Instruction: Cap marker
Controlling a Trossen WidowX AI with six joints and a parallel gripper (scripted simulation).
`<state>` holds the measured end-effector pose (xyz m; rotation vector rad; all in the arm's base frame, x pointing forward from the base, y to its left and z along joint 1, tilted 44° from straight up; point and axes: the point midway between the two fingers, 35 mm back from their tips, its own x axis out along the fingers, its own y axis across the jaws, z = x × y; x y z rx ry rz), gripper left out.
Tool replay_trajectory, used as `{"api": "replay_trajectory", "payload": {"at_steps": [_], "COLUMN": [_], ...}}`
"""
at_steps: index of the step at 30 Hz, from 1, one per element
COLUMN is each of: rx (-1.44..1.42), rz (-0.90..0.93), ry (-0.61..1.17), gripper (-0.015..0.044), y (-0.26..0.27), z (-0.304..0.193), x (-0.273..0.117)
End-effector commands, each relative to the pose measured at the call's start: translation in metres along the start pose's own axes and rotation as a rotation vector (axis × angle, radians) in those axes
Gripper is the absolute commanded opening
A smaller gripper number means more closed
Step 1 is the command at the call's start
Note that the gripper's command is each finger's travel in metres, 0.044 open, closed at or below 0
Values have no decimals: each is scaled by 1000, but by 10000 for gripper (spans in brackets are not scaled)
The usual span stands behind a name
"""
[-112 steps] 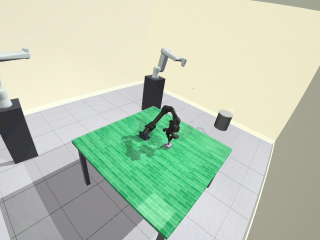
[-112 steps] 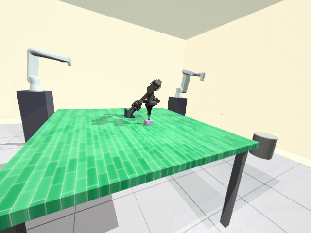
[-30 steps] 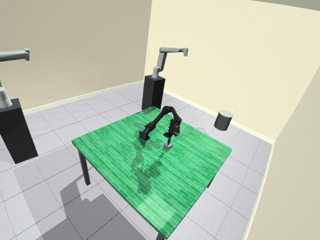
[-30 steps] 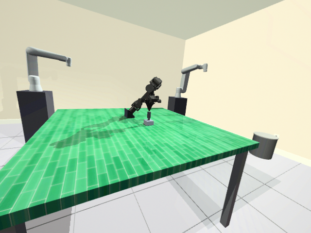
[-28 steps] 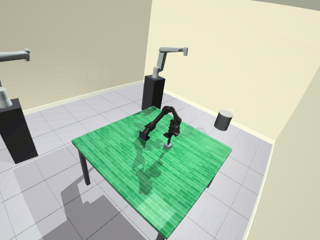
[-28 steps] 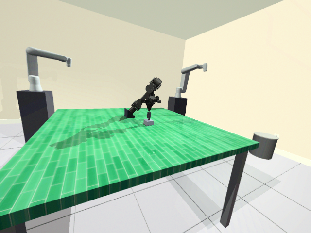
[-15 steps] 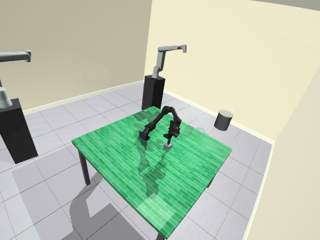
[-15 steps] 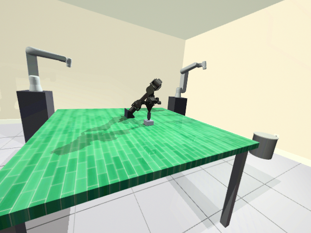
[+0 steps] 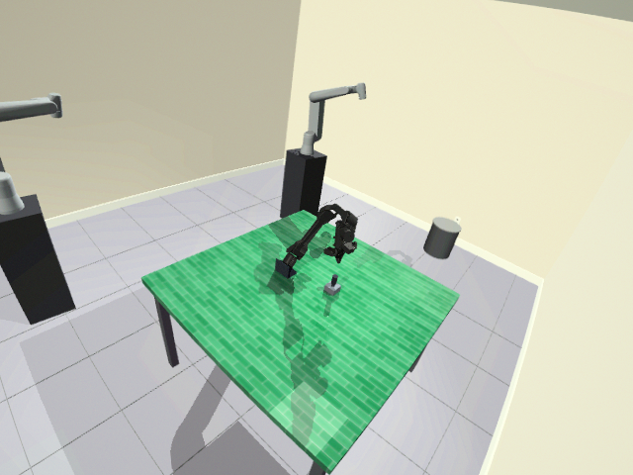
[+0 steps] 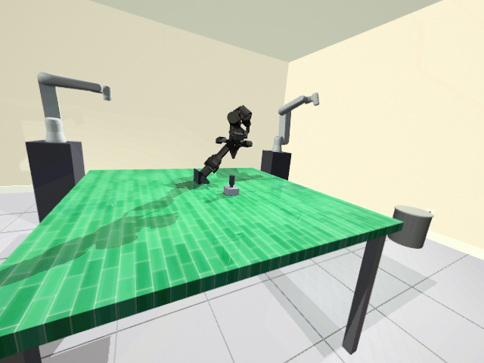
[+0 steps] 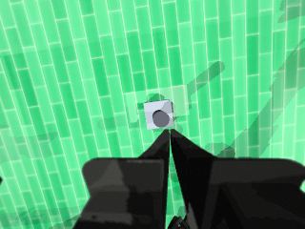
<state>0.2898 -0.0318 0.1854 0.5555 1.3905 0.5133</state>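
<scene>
On the green surface (image 10: pixel 273 242), going left to right in the exterior view, comes first the arm's base, then the gripper (image 10: pixel 233 155) hanging high in the air, with the holder block (image 10: pixel 231 190) almost directly under it and well below it. The gripper's jaws are pressed together with nothing between them; the wrist view shows the two dark fingers meeting in a point with no gap.

The marker (image 10: pixel 231 180) stands upright in the block, dark from top to bottom. No loose cap shows anywhere on the surface, so the cap (image 11: pixel 161 118) appears to sit on the marker already, though at this size I cannot tell whether it is pushed fully home. From the wrist view the block is a pale square with the dark round top at its centre, just beyond the fingertips and well apart from them in height.

The step in hand, as I judge it, is the last one: moving the arm away. The next move calls only for carrying the gripper clear without passing low over the marker, so the cap is not knocked.
</scene>
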Motion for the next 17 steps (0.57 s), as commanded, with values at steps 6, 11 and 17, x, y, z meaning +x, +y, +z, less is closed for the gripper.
{"api": "replay_trajectory", "payload": {"at_steps": [6, 11, 17], "rx": [10, 10, 10], "rz": [-4, -4, -4], "ry": [7, 7, 7], "gripper": [184, 315, 440], "y": [1, 1, 1], "z": [-1, -1, -1], "x": [-2, -2, -2]}}
